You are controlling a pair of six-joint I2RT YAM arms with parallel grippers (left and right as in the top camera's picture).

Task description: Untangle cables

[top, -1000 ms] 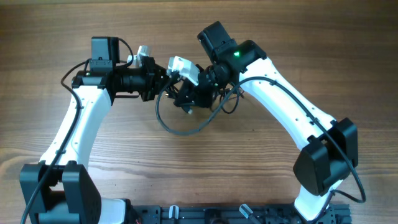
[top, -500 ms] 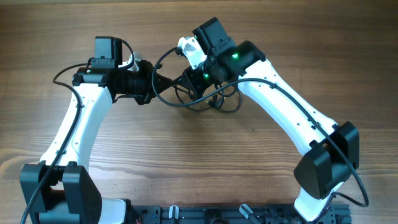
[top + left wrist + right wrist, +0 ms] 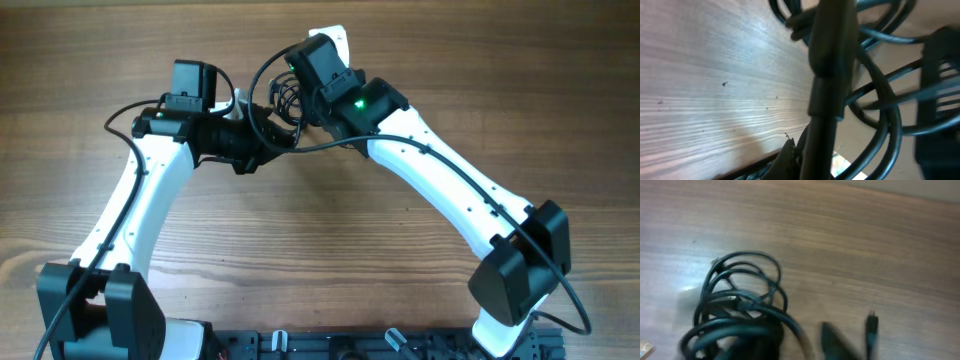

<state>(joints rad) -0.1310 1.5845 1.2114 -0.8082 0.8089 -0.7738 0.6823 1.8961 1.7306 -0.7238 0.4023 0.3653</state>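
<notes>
The right wrist view shows the cables coiled over the table. From above, the right arm covers the right gripper; open or closed, I cannot tell. The left gripper pinches the cables.

the cables look smooth, slightly glossy black rubber; the table is matt grained wood.
</notes>
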